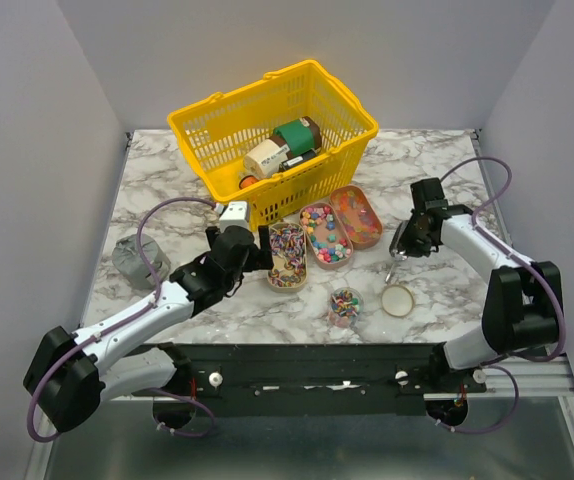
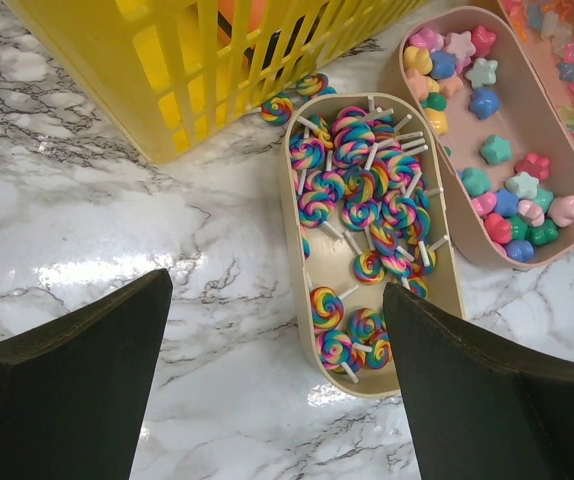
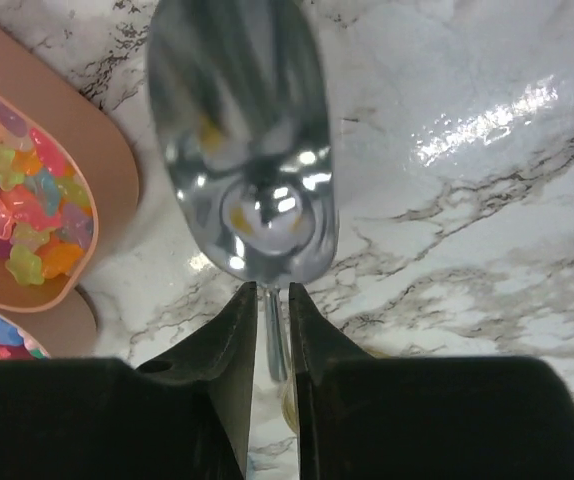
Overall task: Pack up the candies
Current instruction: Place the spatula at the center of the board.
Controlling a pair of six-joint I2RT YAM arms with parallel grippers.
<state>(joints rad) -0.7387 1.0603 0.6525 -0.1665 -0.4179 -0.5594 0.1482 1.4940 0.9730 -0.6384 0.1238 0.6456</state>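
The candies lie in three oval trays: rainbow lollipops (image 2: 367, 210) in the cream tray (image 1: 273, 272), star and heart sweets (image 2: 497, 150) in the pink tray (image 1: 306, 228), clear stars (image 3: 27, 210) in the orange tray (image 1: 375, 218). A small round jar (image 1: 344, 305) also holds some candies, and its lid (image 1: 398, 300) lies to the right of it. My left gripper (image 2: 277, 290) hangs open over the marble just left of the cream tray. My right gripper (image 3: 272, 290) stands slightly open around the handle of a metal scoop (image 3: 242, 150), with thin gaps either side.
A yellow basket (image 1: 199, 128) with bottles and cans stands just behind the trays. A grey lump (image 1: 137, 262) sits near the table's left edge. Bare marble lies to the right of the scoop.
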